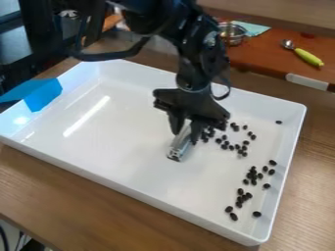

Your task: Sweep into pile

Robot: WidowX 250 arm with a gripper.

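Dark beans (253,175) scattered in tray (124,132), silver tool (180,145) tilted

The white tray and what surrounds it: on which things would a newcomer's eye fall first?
Probably first on the black gripper, holding a shiny metal piece near the middle of the white tray. Next, perhaps, the dark bean-like bits, scattered across its right part, and the bright blue object at its left end.

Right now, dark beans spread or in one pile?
Spread: the dark beans lie as loose clusters and singles in the white tray.
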